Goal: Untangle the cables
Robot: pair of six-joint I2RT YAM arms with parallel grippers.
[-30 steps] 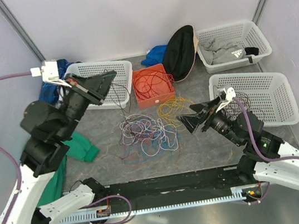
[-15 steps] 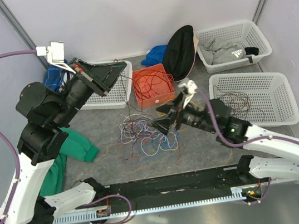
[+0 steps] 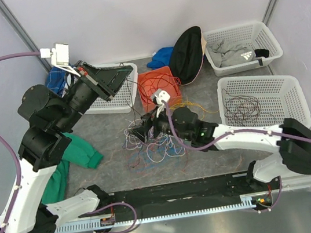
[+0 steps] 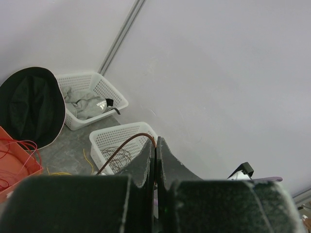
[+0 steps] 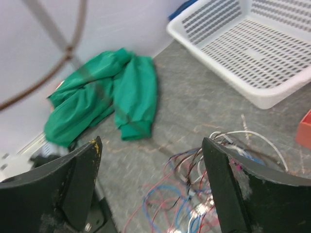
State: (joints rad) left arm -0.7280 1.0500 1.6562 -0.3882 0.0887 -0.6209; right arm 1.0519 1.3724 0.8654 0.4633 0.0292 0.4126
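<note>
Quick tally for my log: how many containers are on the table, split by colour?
White baskets: 3
Orange box: 1
Total: 4

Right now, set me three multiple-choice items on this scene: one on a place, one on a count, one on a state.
1. Where does the multicoloured tangle of cables lie?
A. On the floor
B. On the table, under the right end effector
C. Hanging clear of the table

2. How many white baskets show in the top view?
A. Two
B. Four
C. Three

3. What state is the left end effector in?
A. Shut on a thin brown cable
B. Open, empty
C. Shut on nothing

1 B: the right wrist view shows it on the table below the open end effector.
2 C: one left, two right.
3 A: the cable sits pinched in the closed end effector.
</note>
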